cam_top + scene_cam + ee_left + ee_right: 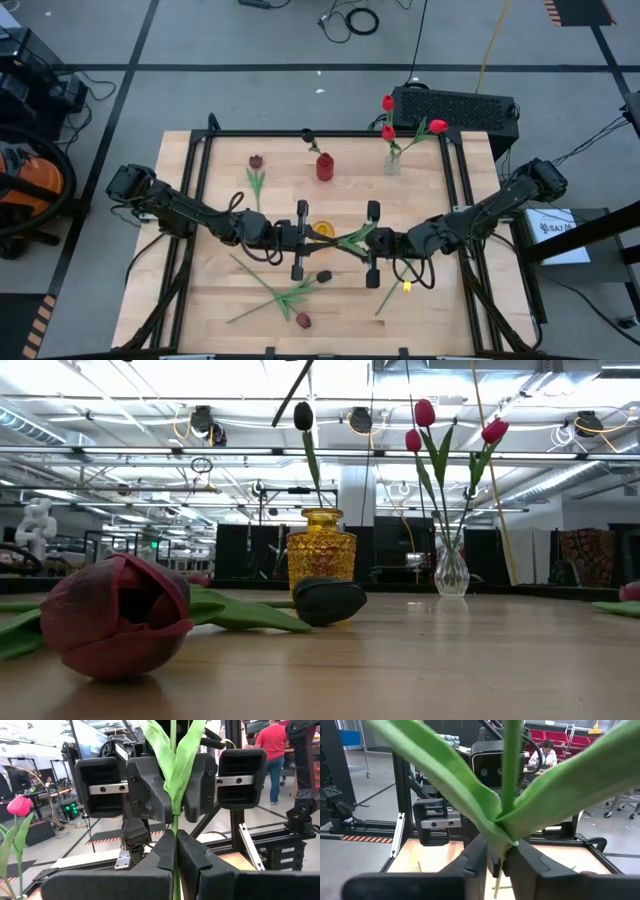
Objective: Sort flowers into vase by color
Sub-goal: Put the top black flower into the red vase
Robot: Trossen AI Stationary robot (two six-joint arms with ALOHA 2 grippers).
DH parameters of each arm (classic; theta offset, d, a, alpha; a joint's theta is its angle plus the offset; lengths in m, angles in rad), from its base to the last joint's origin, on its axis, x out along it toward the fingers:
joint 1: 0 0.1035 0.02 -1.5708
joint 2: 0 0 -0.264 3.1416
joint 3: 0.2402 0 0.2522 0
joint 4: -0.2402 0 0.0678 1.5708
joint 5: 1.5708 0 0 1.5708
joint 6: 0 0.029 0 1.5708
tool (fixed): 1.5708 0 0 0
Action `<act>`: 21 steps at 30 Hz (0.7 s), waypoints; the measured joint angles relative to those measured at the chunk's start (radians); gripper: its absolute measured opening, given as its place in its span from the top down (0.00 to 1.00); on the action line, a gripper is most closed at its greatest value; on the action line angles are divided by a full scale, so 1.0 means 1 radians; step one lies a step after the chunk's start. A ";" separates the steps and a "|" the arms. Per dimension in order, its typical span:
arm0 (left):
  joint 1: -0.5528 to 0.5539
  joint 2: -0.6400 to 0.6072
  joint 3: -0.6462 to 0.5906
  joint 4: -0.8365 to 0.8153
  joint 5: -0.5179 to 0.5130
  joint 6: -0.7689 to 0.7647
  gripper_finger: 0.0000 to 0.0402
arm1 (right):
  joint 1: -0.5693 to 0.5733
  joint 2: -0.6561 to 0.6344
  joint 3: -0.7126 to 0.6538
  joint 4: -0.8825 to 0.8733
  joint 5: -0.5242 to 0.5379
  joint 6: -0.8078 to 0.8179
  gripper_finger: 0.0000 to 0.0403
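Observation:
My left gripper (308, 240) and my right gripper (366, 243) face each other over the table's middle, both shut on one green-stemmed flower (350, 239) with long leaves; its head I cannot make out. A glass vase (392, 162) at the far right holds three red tulips (425, 412). A coloured vase (322, 558) at the far middle holds a dark tulip (303, 415). A maroon tulip (256, 163) lies on the table at the far left. A near-black head (330, 600) and a maroon head (115, 615) lie near the front edge. My left gripper pinches the flower's thin stem (173, 827) between its two fingers, just below where the leaves part. The fingers come level from the table's left and lie across the stem. My right gripper pinches the same stem at the base of the leaves (503, 851) between its two fingers. They come level from the table's right, across the stem.
Loose stems and leaves (280, 295) lie crossed at the front middle, one more stem (388, 297) at the front right. An orange-yellow patch (325, 230) shows beside my left gripper. A black frame (320, 133) edges the wooden table. People stand in the room behind.

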 joint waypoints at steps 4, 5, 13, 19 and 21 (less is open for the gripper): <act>0.000 0.000 0.000 -0.002 0.003 0.001 0.97 | 0.000 0.000 0.000 -0.002 0.005 -0.011 0.96; 0.000 0.000 0.000 -0.003 0.003 0.001 0.96 | 0.000 0.000 0.000 -0.003 0.005 -0.015 0.97; 0.000 0.000 0.000 -0.037 -0.033 -0.032 0.69 | 0.000 -0.007 0.000 -0.029 0.005 -0.017 0.98; -0.009 -0.058 0.000 -0.162 -0.098 -0.034 0.49 | 0.003 -0.056 0.000 -0.096 0.005 0.015 0.99; -0.009 -0.091 0.000 -0.232 -0.136 -0.052 0.46 | 0.005 -0.082 0.000 -0.119 0.005 0.016 0.99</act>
